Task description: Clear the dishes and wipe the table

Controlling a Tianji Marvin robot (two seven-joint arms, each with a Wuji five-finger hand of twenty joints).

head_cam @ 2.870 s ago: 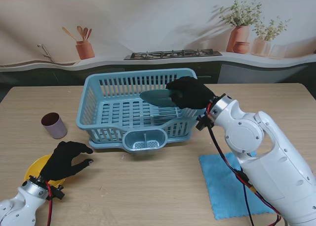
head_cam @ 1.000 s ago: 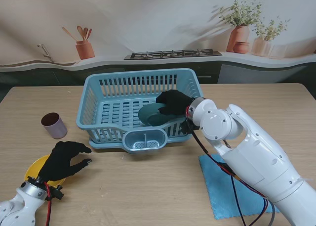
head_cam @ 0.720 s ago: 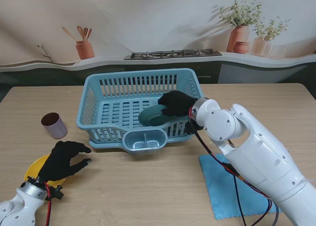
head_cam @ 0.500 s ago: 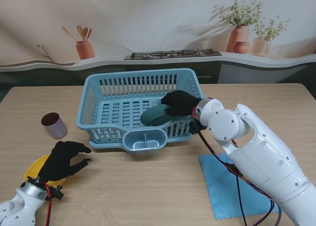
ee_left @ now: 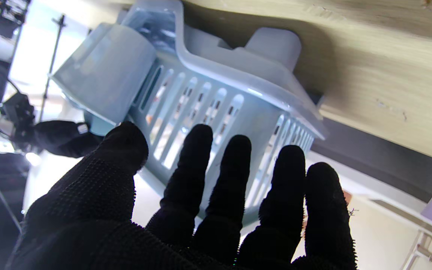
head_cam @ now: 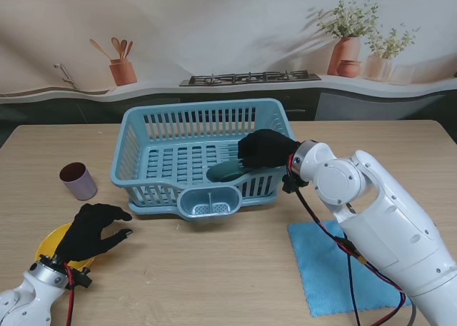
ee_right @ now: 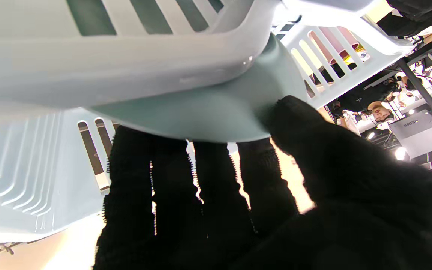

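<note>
Centre of frame: right hand (head_cam: 265, 149) inside blue dish rack (head_cam: 164, 126), thumb and fingers pinching teal plate (head_cam: 227, 171), tilted, probably to lean it against the rack wall. Lower left: left hand (head_cam: 93, 230), fingers spread, holding nothing, over yellow plate (head_cam: 48, 240).

The right hand (head_cam: 265, 149) grips a teal plate (head_cam: 227, 172) inside the blue dish rack (head_cam: 143, 175); the left hand (head_cam: 94, 230) hovers over a yellow plate (head_cam: 46, 242).

Stand overhead, both wrist cameras close; all share basket (head_cam: 178, 151).
</note>
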